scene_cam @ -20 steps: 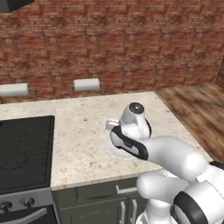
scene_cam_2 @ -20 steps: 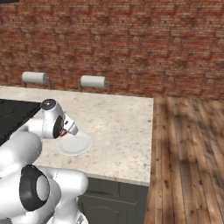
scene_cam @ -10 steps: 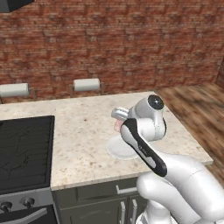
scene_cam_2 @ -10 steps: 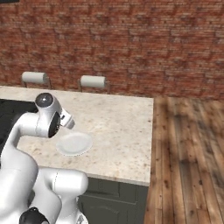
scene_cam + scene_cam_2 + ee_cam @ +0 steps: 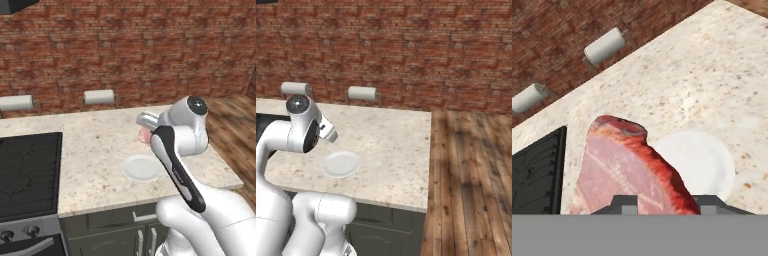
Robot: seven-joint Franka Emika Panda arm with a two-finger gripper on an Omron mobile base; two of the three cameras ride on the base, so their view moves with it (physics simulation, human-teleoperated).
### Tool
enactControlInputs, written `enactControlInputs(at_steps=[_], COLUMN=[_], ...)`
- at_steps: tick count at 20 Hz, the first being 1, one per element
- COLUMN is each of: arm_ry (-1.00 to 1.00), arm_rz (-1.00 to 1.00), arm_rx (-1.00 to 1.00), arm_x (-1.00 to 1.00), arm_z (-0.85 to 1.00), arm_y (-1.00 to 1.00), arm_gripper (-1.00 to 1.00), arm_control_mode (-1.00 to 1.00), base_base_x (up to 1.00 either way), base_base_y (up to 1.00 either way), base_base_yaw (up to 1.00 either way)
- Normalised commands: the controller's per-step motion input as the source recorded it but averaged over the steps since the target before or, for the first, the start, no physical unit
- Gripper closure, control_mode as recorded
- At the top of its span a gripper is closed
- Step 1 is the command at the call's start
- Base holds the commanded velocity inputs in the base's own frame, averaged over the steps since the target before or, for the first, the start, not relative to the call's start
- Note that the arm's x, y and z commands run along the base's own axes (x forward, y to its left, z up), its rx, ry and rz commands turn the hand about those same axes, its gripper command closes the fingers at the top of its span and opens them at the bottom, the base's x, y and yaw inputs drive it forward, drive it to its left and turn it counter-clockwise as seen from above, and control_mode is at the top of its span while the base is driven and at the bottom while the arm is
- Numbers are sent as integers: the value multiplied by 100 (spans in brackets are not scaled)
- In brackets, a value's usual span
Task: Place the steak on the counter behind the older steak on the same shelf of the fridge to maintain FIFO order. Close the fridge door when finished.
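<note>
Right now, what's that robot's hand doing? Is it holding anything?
Hand: closed on the steak, lifted above the white plate and the counter.

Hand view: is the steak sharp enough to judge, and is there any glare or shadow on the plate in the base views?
Hand view: steak crisp, evenly lit, no blur. Left base view: white plate flat-lit, no glare, faint shadow around it. Right base view: plate likewise, slightly soft.
</note>
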Motion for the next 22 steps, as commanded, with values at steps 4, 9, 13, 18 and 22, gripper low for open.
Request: enactControlInputs(at_steps=[4,9,13,18,22], arm_ry=[0,0,-2,-5,0], arm_rz=[-7,-7,-9,0,0], arm_rx=[0,4,0,0,0], arm_x=[-51,-54,-57,-34,0], arm_z=[37,18,0,0,0], arm_y=[-34,-51,-14,0,0], arm_gripper=[100,100,100,100,100], arm_control_mode=[-100,-100,-100,100,100], base_base_x=[0,0,0,-22,-58], base_base_y=[0,0,0,1,-19], base_base_yaw=[0,0,0,0,0])
